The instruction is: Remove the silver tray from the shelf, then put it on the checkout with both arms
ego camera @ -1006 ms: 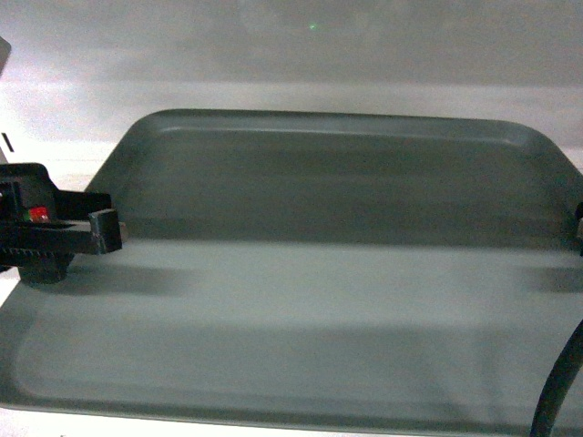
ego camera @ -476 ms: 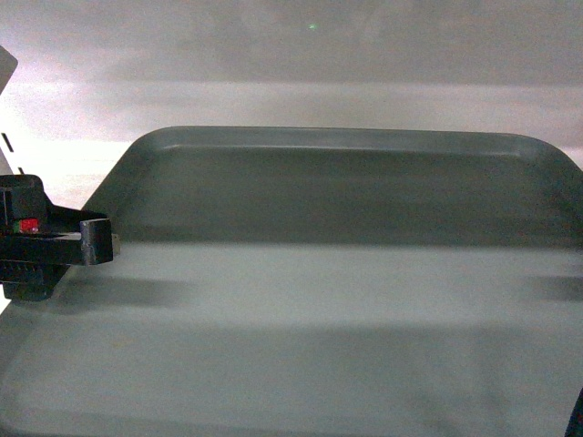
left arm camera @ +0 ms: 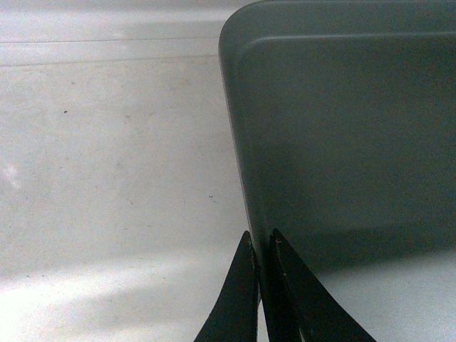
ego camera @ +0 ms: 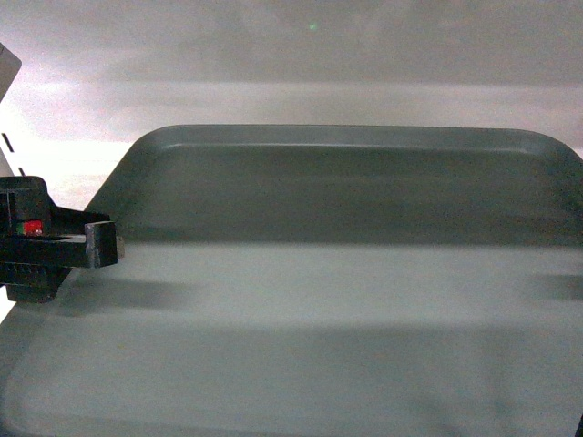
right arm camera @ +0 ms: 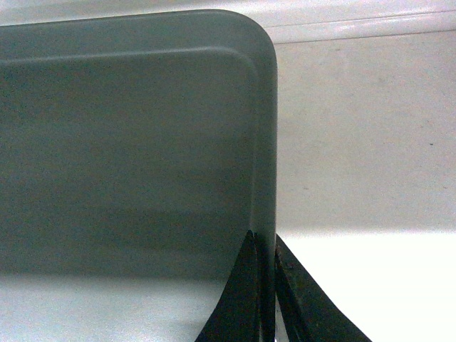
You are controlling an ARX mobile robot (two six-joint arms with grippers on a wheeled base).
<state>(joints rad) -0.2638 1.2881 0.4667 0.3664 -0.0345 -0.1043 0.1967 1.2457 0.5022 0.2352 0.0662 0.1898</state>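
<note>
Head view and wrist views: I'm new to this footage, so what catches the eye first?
The silver tray fills nearly the whole head view, above a white surface. The left hand pinches the tray's left rim, and the right hand pinches its right rim, each with one finger inside and one outside.

My left gripper (ego camera: 86, 244) is matte black and blocky, with a small red block set into its body and a squared grey-black tip. Both wrist cameras show thin black fingers (left arm camera: 239, 303) tapering to points (the right gripper (right arm camera: 265, 285) looks the same).
</note>
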